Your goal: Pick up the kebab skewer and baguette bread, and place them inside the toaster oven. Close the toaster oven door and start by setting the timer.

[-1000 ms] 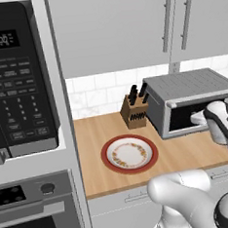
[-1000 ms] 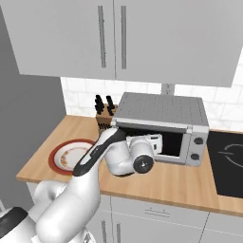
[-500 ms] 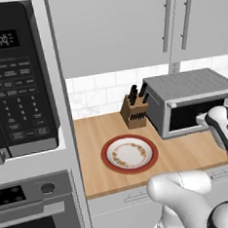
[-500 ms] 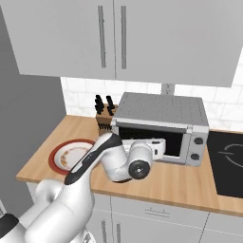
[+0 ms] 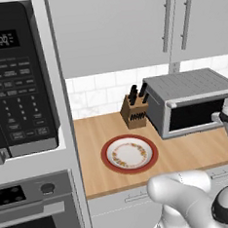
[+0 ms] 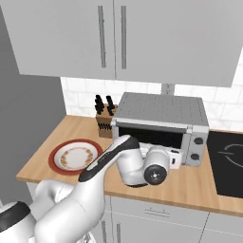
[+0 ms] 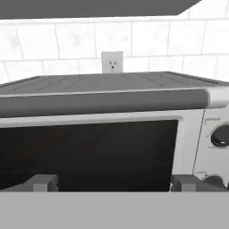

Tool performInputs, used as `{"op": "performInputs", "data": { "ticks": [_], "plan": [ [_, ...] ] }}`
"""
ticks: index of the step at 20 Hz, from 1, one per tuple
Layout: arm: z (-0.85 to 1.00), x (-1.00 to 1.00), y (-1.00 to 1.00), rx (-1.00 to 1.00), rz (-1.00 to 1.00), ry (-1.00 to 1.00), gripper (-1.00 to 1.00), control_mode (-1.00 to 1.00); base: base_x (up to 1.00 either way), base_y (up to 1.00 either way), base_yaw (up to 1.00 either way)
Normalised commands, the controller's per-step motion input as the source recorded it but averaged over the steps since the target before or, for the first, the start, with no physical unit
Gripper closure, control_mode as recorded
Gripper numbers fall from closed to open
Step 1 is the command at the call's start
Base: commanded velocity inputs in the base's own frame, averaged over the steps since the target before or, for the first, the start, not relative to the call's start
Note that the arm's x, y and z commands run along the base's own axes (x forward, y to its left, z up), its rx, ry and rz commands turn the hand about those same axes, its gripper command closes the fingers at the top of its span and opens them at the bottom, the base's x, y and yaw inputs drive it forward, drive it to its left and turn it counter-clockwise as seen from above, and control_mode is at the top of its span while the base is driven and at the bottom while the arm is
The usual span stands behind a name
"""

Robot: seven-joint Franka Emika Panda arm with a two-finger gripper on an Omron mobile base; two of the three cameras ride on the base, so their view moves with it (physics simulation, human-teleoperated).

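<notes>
The white arm rises from the base, bends at the elbow over the wooden counter (image 6: 199,182) and levels its wrist so the gripper (image 7: 115,182) faces the front of the toaster oven (image 6: 161,126) head-on. That oven sits at the back of the counter, right of the red-rimmed plate (image 5: 129,153) and knife block (image 5: 135,111), long axis running left to right, its toaster oven door (image 7: 89,154) upright and closed with the knobs at its right end. The fingers (image 7: 42,182) are spread fully wide, holding nothing, just short of the glass
</notes>
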Motion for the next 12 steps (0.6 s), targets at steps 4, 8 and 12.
{"op": "performInputs", "data": {
  "ticks": [4, 8, 12],
  "plan": [
    [-0.02, -0.24, -0.74, 0.28, -0.01, 0.02, -1.0, -1.0, 0.0, 0.0, 0.0],
    [-0.21, -0.15, -0.57, 0.37, 0.0, 0.01, -1.0, -1.0, 0.0, 0.0, 0.0],
    [-0.06, -0.04, -0.14, 0.44, -0.12, 0.0, -1.0, -1.0, 0.0, 0.0, 0.0]
  ]
}}
